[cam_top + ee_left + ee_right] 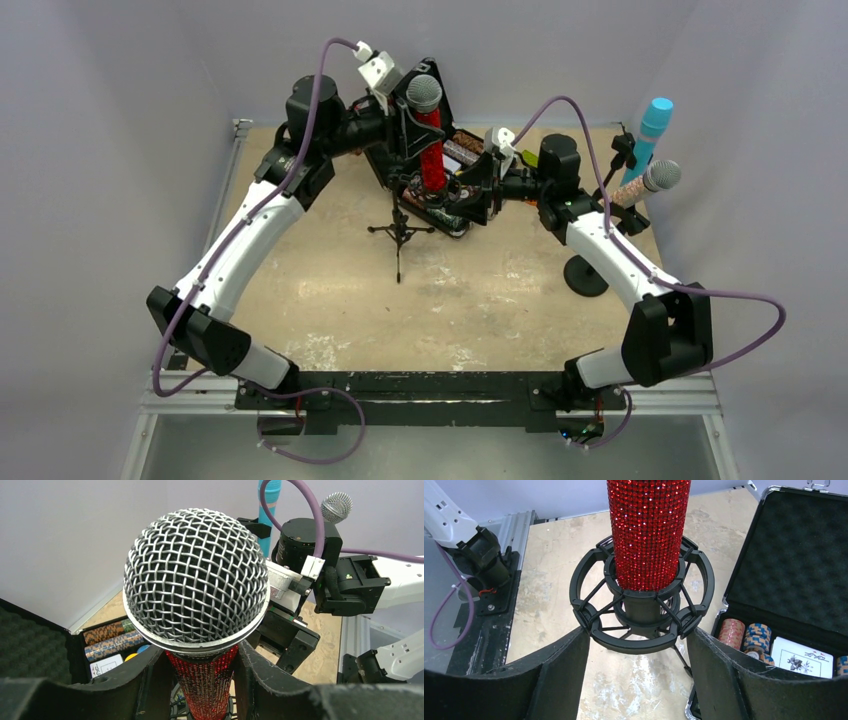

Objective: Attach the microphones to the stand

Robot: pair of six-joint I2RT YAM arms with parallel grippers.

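One red microphone [197, 580] is sitting pinched in the left pincer [205, 680]; the right pincer [636, 652], spread, is flanking the shock mount [578, 587], best gripped squarely.

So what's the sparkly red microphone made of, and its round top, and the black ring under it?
The red microphone looks covered in tiny red rhinestones, glinting in rows. Its head looks like woven metal wire mesh, silvery-grey with a shiny rim. The black ring mount looks like matte plastic, though painted metal is possible.
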